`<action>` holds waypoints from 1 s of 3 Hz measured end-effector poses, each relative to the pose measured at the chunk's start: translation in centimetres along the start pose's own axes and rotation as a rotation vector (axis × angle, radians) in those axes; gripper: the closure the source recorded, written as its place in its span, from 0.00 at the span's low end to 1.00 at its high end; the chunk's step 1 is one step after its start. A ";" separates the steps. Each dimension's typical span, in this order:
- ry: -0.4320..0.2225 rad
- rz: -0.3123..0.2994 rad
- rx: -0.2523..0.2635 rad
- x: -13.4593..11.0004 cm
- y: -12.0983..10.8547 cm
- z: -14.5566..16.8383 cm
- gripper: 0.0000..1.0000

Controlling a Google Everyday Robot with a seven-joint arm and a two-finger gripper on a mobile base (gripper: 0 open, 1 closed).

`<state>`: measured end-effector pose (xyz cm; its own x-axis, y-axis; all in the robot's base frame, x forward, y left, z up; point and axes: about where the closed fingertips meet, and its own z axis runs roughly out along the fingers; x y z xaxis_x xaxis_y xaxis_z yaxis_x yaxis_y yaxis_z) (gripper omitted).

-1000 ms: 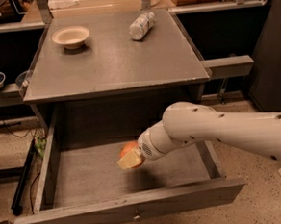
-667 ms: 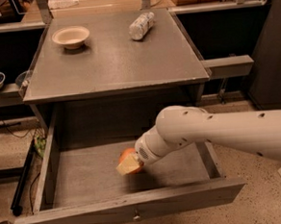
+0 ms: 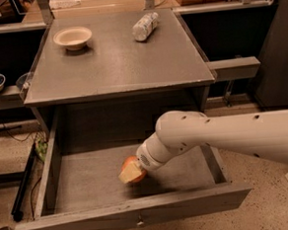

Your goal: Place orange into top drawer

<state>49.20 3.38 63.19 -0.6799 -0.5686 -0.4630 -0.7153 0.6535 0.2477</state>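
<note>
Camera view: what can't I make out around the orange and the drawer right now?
- orange: its right side is hidden by the gripper, which sits low inside the top drawer. Whether the fruit touches the drawer floor is unclear.
- arm: cut off by the right edge.
- top drawer front panel: fully in view.
- bottle: label too blurred to read.

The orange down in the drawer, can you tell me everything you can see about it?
The orange is small and round, orange-red with a yellowish gripper finger covering part of its front. Its skin looks smooth. It is inside the open top drawer, near the middle, right at the tip of the gripper, which hides part of its right side. Whether it rests on the drawer floor or hangs just above it cannot be seen.
</note>
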 end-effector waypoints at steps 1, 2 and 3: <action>0.041 0.025 -0.006 1.3 -0.6 1.2 1.00; 0.067 0.056 -0.023 2.5 -1.0 2.4 1.00; 0.067 0.056 -0.023 2.4 -0.9 2.2 1.00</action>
<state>48.61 2.52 59.98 -0.7278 -0.5640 -0.3902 -0.6787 0.6739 0.2919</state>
